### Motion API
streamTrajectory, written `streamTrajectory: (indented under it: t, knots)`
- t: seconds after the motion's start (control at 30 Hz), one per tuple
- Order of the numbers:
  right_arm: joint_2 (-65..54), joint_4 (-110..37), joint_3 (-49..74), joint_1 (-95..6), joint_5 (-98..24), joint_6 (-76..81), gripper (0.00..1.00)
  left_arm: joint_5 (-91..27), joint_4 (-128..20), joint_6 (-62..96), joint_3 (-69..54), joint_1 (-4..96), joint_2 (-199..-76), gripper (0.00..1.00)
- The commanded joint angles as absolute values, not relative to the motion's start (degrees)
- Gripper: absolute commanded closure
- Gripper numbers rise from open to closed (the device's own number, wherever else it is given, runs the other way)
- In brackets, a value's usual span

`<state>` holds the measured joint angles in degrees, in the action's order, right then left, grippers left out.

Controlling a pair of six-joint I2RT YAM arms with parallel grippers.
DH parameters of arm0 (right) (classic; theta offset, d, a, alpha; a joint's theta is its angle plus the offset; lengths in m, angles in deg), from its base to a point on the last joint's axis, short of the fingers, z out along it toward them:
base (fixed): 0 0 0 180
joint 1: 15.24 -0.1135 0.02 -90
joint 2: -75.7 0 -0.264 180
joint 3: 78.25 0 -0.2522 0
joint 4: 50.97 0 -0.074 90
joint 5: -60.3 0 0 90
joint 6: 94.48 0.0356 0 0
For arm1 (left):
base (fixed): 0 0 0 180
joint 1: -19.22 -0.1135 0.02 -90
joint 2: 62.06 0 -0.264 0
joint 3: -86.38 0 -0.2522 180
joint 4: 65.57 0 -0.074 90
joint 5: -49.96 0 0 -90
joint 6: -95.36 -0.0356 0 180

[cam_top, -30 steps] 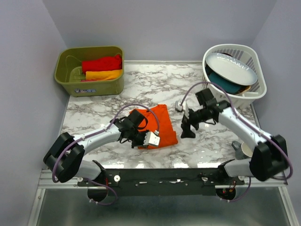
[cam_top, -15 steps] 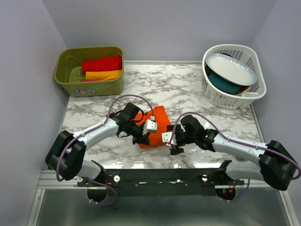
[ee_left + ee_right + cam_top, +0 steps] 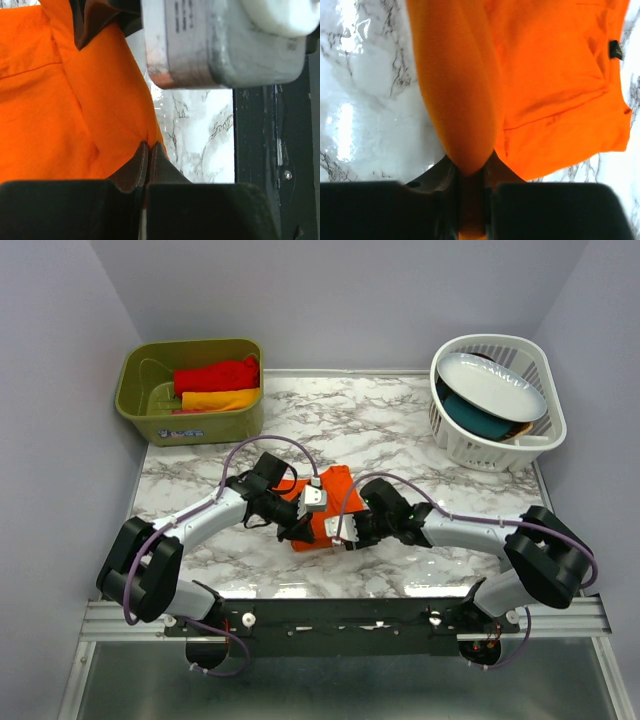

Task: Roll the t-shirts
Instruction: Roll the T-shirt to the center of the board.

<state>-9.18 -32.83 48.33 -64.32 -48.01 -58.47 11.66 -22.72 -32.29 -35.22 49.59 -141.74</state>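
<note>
My left gripper [image 3: 148, 148] is pressed together, and its fingertips nip the near edge of the vivid orange t-shirt [image 3: 336, 483]. The cloth puckers into small creases that run toward the tips. My right gripper [image 3: 470, 167] is closed partway on a thick rolled fold of the same shirt, and the fold fills the gap between the fingers and bulges out beyond them.

From above, both arms reach inward and meet over the middle of the marble table [image 3: 400, 430]. The left arm runs up and to the right from its base, with the wrist bent so the fingers point back toward the near edge. The right arm lies low and stretched leftward along the near part of the table. My two grippers are just beside each other — the right one's pale camera housing fills the top of the left wrist view.

The orange t-shirt lies bunched on the table between and under the grippers. Its flat part, with a small dark tag, spreads away from the right fingers.

The red t-shirt [image 3: 216, 373] and the yellow-orange t-shirt [image 3: 222, 398] sit side by side in the olive green bin [image 3: 150, 412] at the far left corner — well apart from my grippers. At the far right, a white slotted basket [image 3: 530, 445] holds a white plate [image 3: 492, 383] leaning over a teal dish [image 3: 470, 417].
</note>
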Motion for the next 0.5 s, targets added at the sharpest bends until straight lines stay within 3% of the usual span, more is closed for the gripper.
streamTrajectory:
  t: [0.0,0.27,0.47]
  knots:
    - [-9.47,-24.31,42.03,-64.11,-47.44,-58.35,0.85,12.34,-19.11,-33.75,-35.65,48.14,-138.53,1.00]
    - [-8.23,11.19,31.75,-61.30,-64.59,-63.18,0.84,14.08,-1.12,-39.29,-28.19,43.84,-144.14,1.00]
    - [-20.16,25.79,24.72,-57.88,-71.88,-65.73,0.82,15.76,-1.71,-37.09,-26.43,43.22,-146.43,1.00]
